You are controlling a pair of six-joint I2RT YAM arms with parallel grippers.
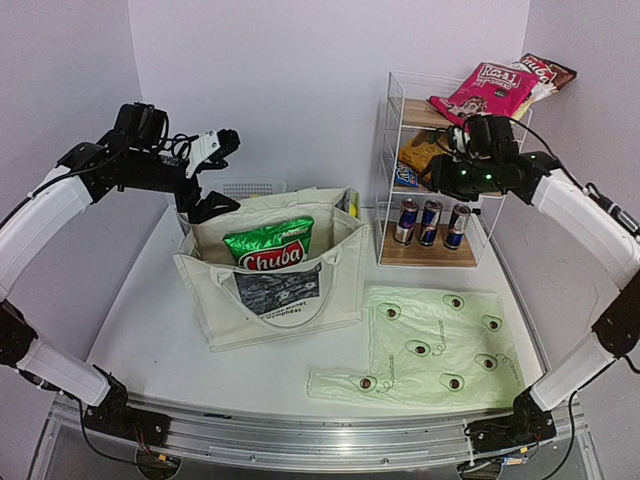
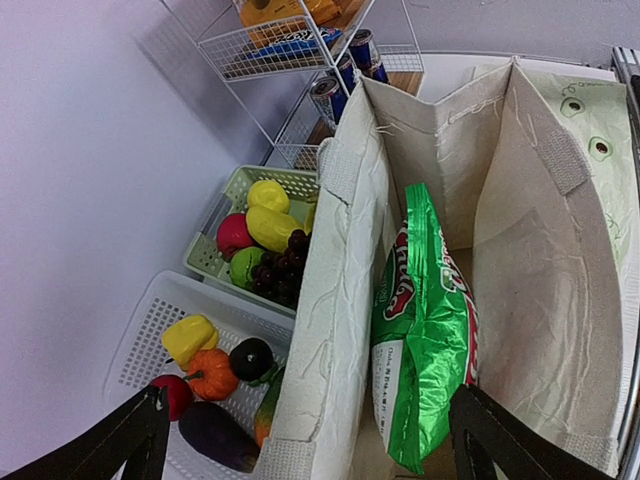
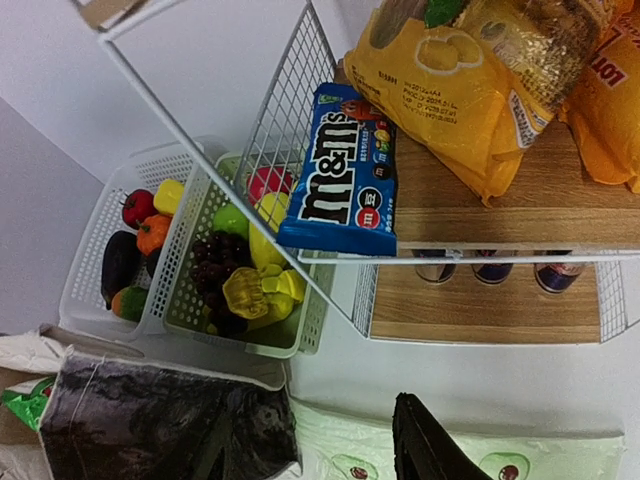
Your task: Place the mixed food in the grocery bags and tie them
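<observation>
A: We're looking at a white tabletop (image 1: 140, 330) boxed in by plain pale-lilac walls (image 1: 300, 90) at the back and both sides. A metal rail (image 1: 320, 440) runs along the near edge.

B: What do we have on it?

A: A beige canvas tote (image 1: 215, 295) stands left of centre, upright, mouth open, print panel facing the arms. A green-and-white Chuba packet (image 1: 268, 245) stands inside it. The avocado-print plastic bag (image 1: 440, 345) lies flat just right of the tote, in front of a white wire rack (image 1: 425, 256).

B: Rest of the food?

A: Mostly on the rack. We see a pink packet (image 1: 485, 90) on top. The middle shelf holds orange-yellow packets (image 3: 450, 90) and a blue m&m's packet (image 3: 345, 170) that overhangs the edge. Three blue-silver cans (image 1: 430, 222) stand on the bottom board. Behind the tote, by the back wall, a green slotted basket (image 2: 215, 255) holds dark grapes (image 2: 280, 270) and yellow fruit (image 2: 272, 228). A white basket (image 2: 140, 340) beside it holds more produce.

B: Grippers?

A: The left gripper (image 1: 218, 172) hangs above the tote with jaws spread wide, holding nothing. In its wrist view the tote's rear wall sits between the fingers. The right gripper (image 1: 447, 172) is near the rack's middle shelf. We get both dark fingers (image 3: 425, 445) in its wrist view, and it's partly open.
</observation>
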